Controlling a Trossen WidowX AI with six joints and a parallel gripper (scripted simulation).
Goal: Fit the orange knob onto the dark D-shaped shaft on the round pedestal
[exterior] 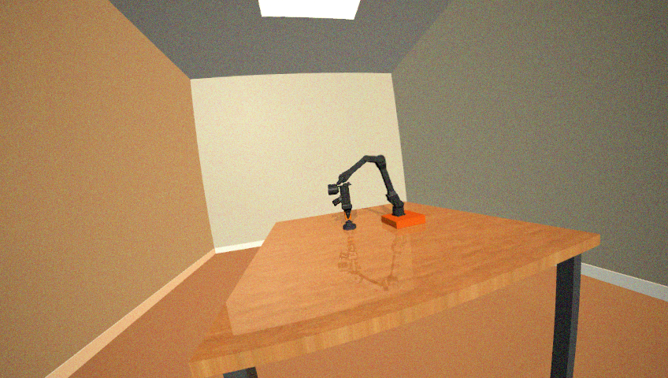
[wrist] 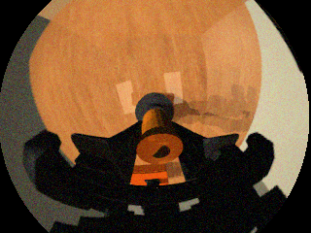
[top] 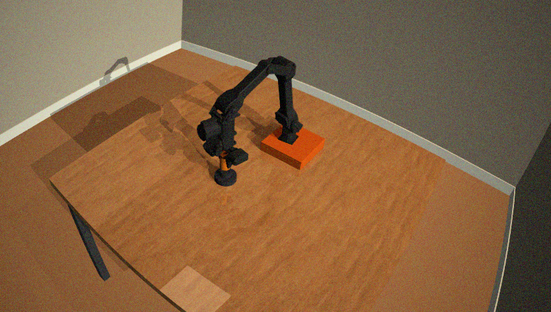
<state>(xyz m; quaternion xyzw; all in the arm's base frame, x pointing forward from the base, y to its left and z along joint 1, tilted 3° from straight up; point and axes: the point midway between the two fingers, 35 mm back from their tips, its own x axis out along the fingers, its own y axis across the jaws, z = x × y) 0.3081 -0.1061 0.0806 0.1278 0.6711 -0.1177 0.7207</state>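
Note:
The orange knob [top: 224, 165] [exterior: 347, 216] [wrist: 154, 119] stands upright above the round dark pedestal [top: 225, 179] [exterior: 349, 226] [wrist: 154, 98]. My gripper [top: 224, 162] [exterior: 347, 215] [wrist: 155, 123] is shut on the knob, one finger on each side, and points down over the pedestal. In the wrist view the knob's round top face shows a dark mark, and its far end overlaps the pedestal. In the exterior view a short dark part shows between the orange and the wide base. The shaft's flat side is hidden, and I cannot tell how far down the knob sits.
The arm's orange base block [top: 309, 143] [exterior: 403, 220] [wrist: 148, 178] sits on the wooden table [top: 294, 216] [exterior: 450, 253] [wrist: 146, 49], to the right of the pedestal in the top and exterior views. A pale square patch [top: 195, 290] lies at the table's near edge in the top view.

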